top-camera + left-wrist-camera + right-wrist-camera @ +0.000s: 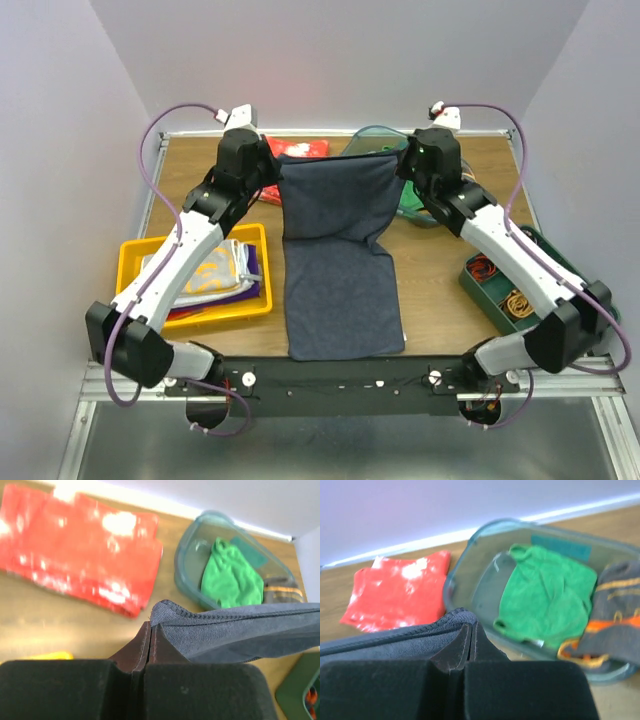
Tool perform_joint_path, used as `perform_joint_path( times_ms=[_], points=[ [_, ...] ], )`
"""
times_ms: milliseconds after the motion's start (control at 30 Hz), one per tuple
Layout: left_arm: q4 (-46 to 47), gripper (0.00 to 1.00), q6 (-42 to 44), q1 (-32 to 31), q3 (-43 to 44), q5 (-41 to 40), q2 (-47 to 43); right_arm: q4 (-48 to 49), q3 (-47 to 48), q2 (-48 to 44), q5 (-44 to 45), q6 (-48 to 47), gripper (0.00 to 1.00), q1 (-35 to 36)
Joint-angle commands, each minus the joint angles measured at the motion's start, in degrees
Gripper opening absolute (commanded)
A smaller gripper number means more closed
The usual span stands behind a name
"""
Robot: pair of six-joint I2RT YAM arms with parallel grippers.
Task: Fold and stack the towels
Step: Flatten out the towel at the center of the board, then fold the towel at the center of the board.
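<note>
Stretching between the two arms in the top view, the navy towel (335,255) is gripped at both far corners. The left gripper (276,163) is clamped tight on one corner and the right gripper (406,160) on the other. The towel's near half lies flat on the table (440,300). Left of the navy towel, a yellow tray (133,247) holds folded towels (215,272) in grey-and-yellow, purple and white. Right of it, a dark green bin (466,282) holds orange and red coils (517,303). Behind the towel's raised edge, a clear container (375,132) and a red plastic bag are partly hidden.

From the left wrist, the jaws press together on the navy towel's (240,630) hemmed corner. Beyond that corner, the clear container (182,565) holds a green towel (230,577) and a dark grey towel (282,592) with orange stripes. The red plastic bag lies flat on the wood.

From the right wrist, the jaws are likewise closed on the navy towel's (395,642) edge. Beyond it, the clear container (455,575) shows the green towel (545,595) beside the dark grey towel (615,620). The red plastic bag lies outside the container.
</note>
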Motion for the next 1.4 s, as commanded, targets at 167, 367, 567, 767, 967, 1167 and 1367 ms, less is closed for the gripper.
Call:
perform_joint_path(
  times_ms=[167, 367, 567, 767, 967, 1167, 1367],
  points=[
    [-0.2, 0.00, 9.9, 6.6, 11.3, 3.2, 8.9, 5.6, 11.7, 10.4, 5.1, -12.5, 0.01, -4.3],
    [-0.8, 0.00, 10.9, 9.1, 14.8, 8.3, 11.5, 3.6, 15.1, 12.7, 2.3, -12.5, 0.01, -4.7],
    [-0.5, 0.00, 8.6, 9.0, 9.6, 13.8, 9.6, 1.2, 8.6, 8.7, -1.1, -8.0, 0.01, -4.7],
    [-1.2, 0.00, 4.8, 7.8, -4.2, 15.0, 0.2, -5.1, -1.5, 0.3, -8.3, -1.6, 0.01, -4.8],
    [-2.1, 0.00, 1.0, 2.7, -21.9, 15.0, -10.6, -8.3, -16.7, -13.1, -16.5, 7.3, 0.01, -4.7],
    [-0.4, 0.00, -4.9, -6.3, -36.5, 13.0, -17.6, -3.2, -39.0, -24.8, -30.2, 16.9, 0.01, -4.5],
    [1.4, 0.00, -11.8, -13.1, -45.3, 10.6, -20.3, -1.1, -53.9, -35.8, -34.8, 22.9, 0.29, -4.4]
  ],
)
